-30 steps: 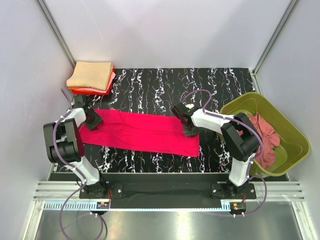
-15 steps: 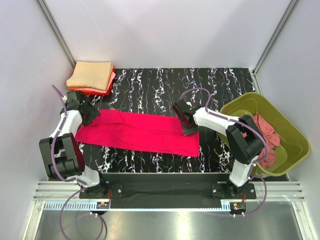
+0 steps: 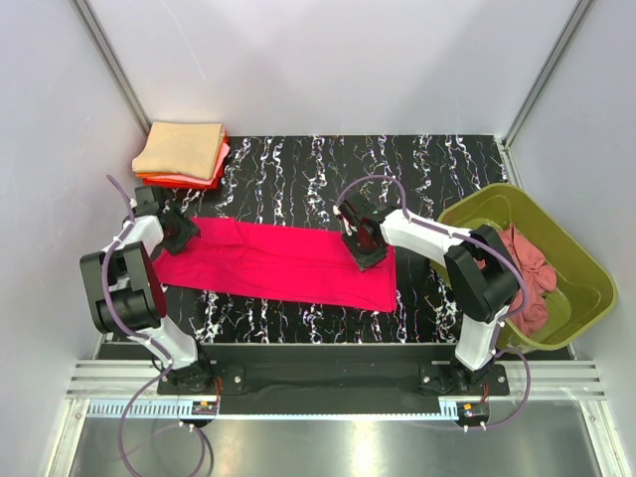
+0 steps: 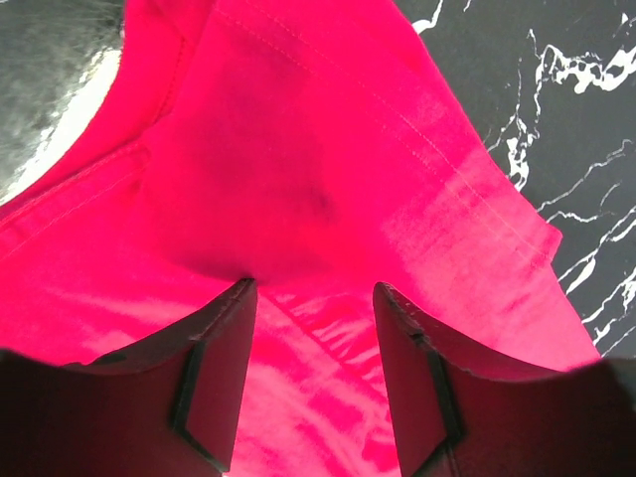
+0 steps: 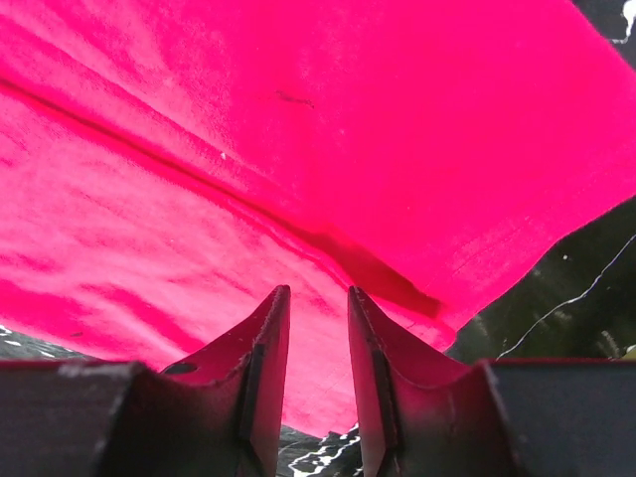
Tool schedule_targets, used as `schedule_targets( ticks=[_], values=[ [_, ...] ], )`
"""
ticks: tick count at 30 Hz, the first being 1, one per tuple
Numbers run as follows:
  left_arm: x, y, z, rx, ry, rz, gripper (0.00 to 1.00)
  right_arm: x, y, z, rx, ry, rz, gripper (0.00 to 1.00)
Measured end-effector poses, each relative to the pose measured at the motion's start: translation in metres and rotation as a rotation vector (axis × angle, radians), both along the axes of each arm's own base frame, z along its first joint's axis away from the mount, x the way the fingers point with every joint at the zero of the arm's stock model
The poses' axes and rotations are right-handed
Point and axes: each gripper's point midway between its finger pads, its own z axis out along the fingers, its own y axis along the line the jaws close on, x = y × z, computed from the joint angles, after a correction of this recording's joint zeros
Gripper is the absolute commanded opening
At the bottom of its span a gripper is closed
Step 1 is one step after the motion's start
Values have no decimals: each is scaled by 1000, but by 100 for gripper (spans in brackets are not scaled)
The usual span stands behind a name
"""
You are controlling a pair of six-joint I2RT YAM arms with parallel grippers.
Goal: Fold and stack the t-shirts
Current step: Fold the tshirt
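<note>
Crimson t-shirt (image 3: 278, 260) flat; left tool (image 4: 315, 290), right tool (image 5: 318, 294) parted above.

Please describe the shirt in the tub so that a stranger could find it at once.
Find the olive-green tub on the right. Inside it lies a dusty-rose shirt. It alone is crumpled: the crimson shirt lies flat and the stack is folded.

A: Overhead view: bright, even, sharp; soft shadows fall beside the crimson t-shirt (image 3: 278, 263).
B: Wrist views: t-shirt oversaturated; white glare on the table (image 4: 55, 70) left of it; near foreground dark, slightly blurred.
</note>
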Motion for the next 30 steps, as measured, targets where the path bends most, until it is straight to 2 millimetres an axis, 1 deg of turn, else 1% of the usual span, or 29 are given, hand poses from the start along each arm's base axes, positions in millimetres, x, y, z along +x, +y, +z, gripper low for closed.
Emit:
schedule_targets(
  ticks=[7, 9, 14, 18, 19, 21, 22, 25, 30],
  values=[
    [2, -3, -13, -28, 18, 1, 47, 4, -1, -5, -18, -8, 55, 37],
    [3, -3, -12, -30, 17, 0, 45, 5, -1, -8, -26, -5, 59, 36],
    [9, -2, -9, -25, -1, -2, 43, 8, -3, -16, -55, -3, 82, 35],
    [10, -1, -9, -25, -3, -2, 39, 11, -6, -17, -73, -13, 91, 34],
    [10, -2, -8, -26, -5, -2, 34, 12, -6, -16, -75, -20, 93, 34],
    [10, -2, -8, -28, -6, -3, 27, 17, -5, -14, -80, -36, 96, 33],
    [11, -2, -8, -29, -7, -4, 16, 19, -4, -13, -80, -41, 99, 32],
    [11, -3, -8, -35, -8, -5, 0, 22, -3, -14, -77, -50, 104, 32],
    [11, -5, -8, -41, -11, -13, 0, 22, -4, -20, -91, -42, 112, 32]
  ],
)
